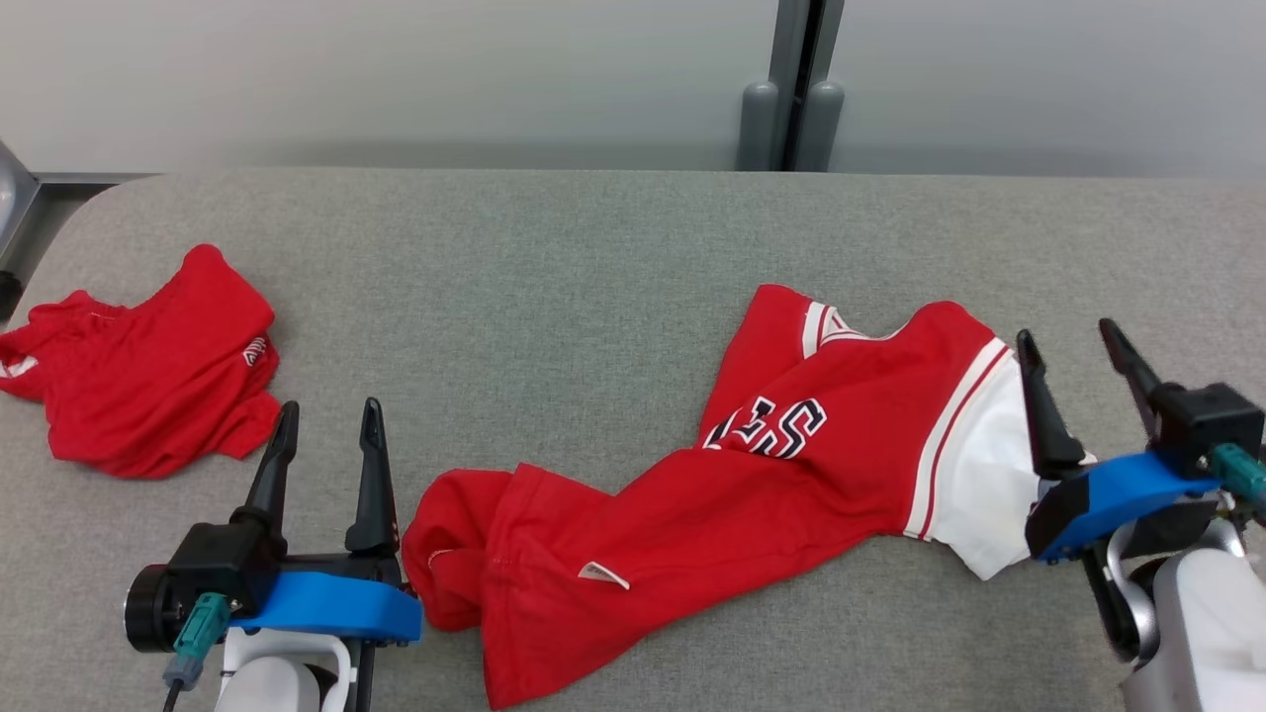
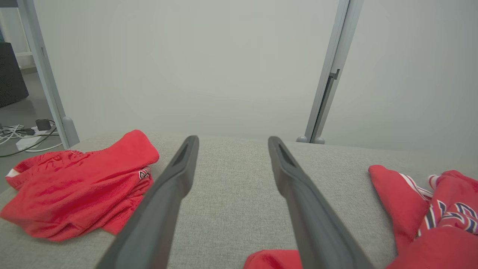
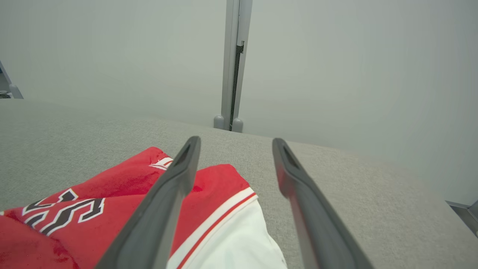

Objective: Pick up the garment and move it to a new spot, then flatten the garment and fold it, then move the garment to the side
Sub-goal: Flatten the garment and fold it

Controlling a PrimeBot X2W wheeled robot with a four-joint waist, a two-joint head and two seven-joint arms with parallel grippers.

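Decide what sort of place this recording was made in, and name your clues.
Probably a robot test room rather than a home: a grey fabric-covered table, bare pale partition panels joined by a grey post, and loose cables on the floor.

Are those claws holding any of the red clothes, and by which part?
Nothing is held. The left gripper and right gripper are both open and empty, the right one beside the white sleeve of the jersey.

Navy letters [image 1: 769, 427] "ES" (others lost in folds) on red garment [image 1: 692, 514]
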